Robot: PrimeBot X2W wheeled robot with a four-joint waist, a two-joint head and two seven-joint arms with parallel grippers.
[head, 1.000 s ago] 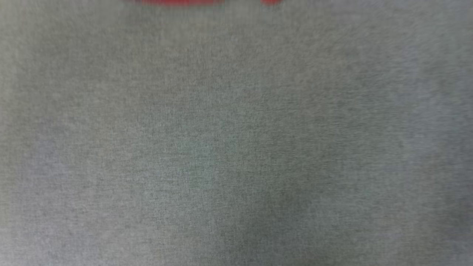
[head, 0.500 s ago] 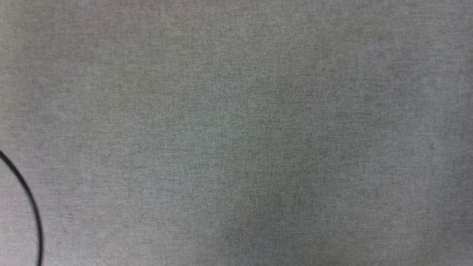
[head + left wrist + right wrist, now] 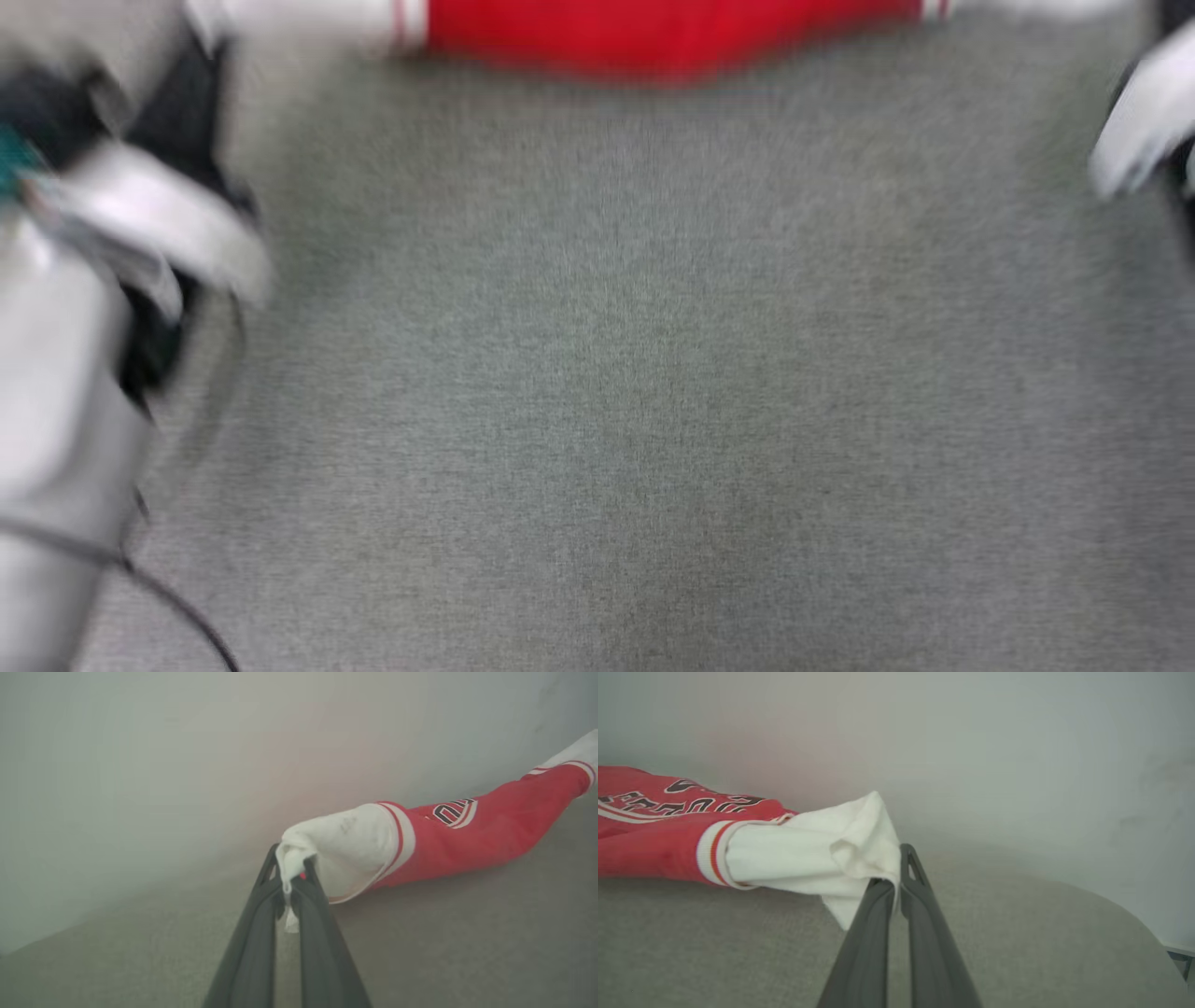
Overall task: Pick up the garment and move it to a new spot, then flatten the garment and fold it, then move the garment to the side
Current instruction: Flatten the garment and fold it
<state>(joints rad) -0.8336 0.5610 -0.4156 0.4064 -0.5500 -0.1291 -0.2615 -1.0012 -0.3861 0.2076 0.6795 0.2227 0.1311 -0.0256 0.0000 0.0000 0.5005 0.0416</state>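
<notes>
Left hand (image 3: 290,870) is closed, pinching the tip of one white sleeve (image 3: 345,844) of the red jersey T-shirt (image 3: 472,833). The shirt body trails off to that hand's right and hangs between the two hands above the grey counter (image 3: 467,952). Right hand (image 3: 896,875) is likewise closed, clamped on the other white sleeve (image 3: 798,858), with the red body and its black-and-white lettering to that hand's left. The head view is blurred: red cloth spans the far edge beyond both hands.
</notes>
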